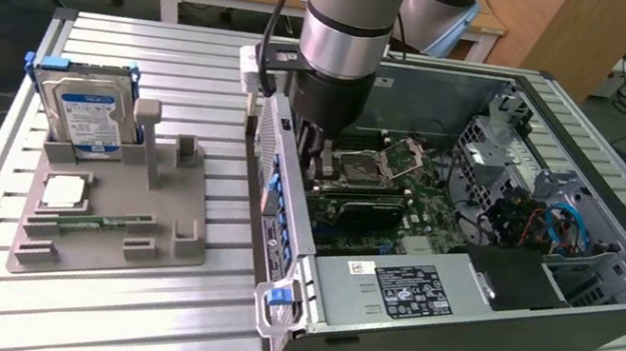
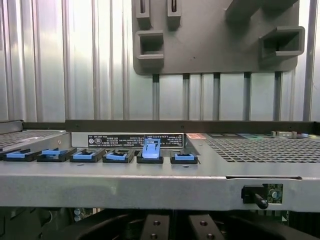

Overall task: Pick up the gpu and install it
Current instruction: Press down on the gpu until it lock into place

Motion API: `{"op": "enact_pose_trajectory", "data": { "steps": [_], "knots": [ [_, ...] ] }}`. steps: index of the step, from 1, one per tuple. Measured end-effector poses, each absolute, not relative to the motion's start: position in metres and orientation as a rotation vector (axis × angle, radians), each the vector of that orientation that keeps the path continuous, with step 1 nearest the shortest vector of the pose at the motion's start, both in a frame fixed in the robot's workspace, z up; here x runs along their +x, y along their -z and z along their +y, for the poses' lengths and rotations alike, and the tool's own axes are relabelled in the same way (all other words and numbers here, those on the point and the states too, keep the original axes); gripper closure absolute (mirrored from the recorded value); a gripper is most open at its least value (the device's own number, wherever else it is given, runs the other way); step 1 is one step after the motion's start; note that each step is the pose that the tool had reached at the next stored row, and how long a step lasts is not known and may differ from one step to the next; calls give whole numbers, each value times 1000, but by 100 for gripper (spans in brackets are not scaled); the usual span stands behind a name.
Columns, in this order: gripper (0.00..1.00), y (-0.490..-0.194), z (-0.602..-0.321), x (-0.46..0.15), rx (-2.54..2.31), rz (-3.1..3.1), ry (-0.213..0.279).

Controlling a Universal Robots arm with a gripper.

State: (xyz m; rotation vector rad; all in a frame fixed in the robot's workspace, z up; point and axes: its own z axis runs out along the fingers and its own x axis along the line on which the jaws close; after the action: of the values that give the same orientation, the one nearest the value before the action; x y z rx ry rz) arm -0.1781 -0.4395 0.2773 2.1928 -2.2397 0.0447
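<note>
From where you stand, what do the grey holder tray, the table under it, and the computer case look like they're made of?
The holder tray looks like matte grey plastic, maybe printed: dull, even colour, moulded slots. The table appears to be bare metal, probably aluminium: ribbed slats with bright glare. The computer case seems to be painted or coated sheet steel: thin folded grey panels, perforated vents; its blue clips look like plastic.
</note>
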Motion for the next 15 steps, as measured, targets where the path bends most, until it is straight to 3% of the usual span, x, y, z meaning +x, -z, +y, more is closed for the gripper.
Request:
{"op": "enact_pose_trajectory", "data": {
  "steps": [15],
  "knots": [
    [89, -270, -433, -176, 2178, -2227, -63]
  ]
}}
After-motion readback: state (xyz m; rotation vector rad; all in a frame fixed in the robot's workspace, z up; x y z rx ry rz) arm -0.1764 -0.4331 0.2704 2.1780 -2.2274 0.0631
